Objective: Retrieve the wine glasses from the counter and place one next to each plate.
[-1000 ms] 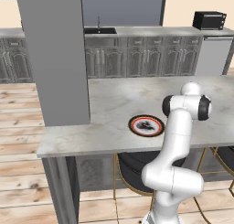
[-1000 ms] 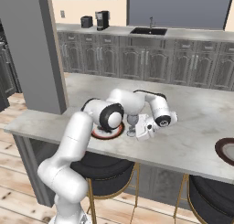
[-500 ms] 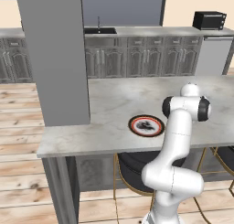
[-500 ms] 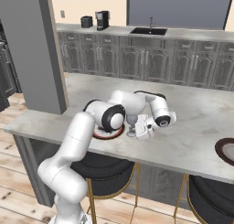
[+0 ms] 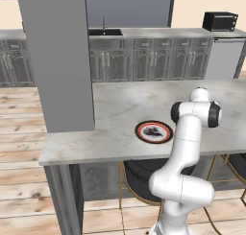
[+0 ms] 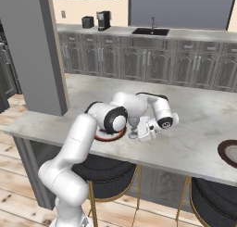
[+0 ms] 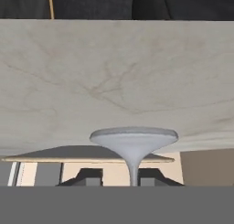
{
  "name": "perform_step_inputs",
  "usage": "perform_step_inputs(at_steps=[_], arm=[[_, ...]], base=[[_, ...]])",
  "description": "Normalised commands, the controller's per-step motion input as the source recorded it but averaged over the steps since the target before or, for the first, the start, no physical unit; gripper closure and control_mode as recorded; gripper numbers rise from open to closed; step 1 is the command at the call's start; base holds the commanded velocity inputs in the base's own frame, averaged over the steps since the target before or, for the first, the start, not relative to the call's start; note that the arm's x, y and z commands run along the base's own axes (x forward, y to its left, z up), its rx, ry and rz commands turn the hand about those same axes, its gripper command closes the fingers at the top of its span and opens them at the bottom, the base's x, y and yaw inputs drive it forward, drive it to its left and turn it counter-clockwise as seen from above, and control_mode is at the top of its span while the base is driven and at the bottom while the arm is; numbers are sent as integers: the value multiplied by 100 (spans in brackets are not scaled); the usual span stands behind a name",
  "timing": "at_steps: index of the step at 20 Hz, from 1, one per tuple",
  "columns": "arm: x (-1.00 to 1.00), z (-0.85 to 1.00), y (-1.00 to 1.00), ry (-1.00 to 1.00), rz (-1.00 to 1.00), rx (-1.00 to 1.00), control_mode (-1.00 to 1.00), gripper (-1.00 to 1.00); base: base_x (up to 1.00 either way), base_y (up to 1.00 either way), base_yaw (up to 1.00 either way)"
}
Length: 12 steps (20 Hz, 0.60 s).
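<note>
One wine glass [image 6: 133, 125] stands upright on the marble counter [image 6: 194, 129], just right of the red-orange rimmed plate [image 5: 153, 132]. My gripper [image 6: 139, 130] is low at the glass from its right side. The hand view is rolled over: the round foot [image 7: 133, 138] rests on the counter and the thin stem [image 7: 133, 171] runs between my two fingertips [image 7: 90, 176]. A small gap shows only on the left of the stem, so the gripper [image 7: 121, 177] is open around it. The dark brown rimmed plate [image 6: 229, 152] lies at the counter's right end.
A wide grey pillar [image 5: 57, 61] stands on the counter's left end. Dark round stools [image 6: 111, 168] with gold legs sit under the near edge. Along the back wall run grey cabinets with a sink [image 6: 150, 31], a coffee maker [image 6: 103, 20] and a microwave [image 5: 220, 21].
The jaws are still around the wine glass's stem, with the glass still standing on the counter beside the red-orange plate. The arm has hardly moved.
</note>
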Motion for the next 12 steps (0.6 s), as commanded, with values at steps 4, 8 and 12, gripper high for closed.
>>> perform_step_inputs(at_steps=[4,8,12], arm=[[-8,0,-30,0,0,0,-100,-100],[0,0,-17,0,0,0,-100,-100],[0,0,-1,0,0,0,-100,-100]], base=[[0,0,0],[0,0,0],[0,0,0]])
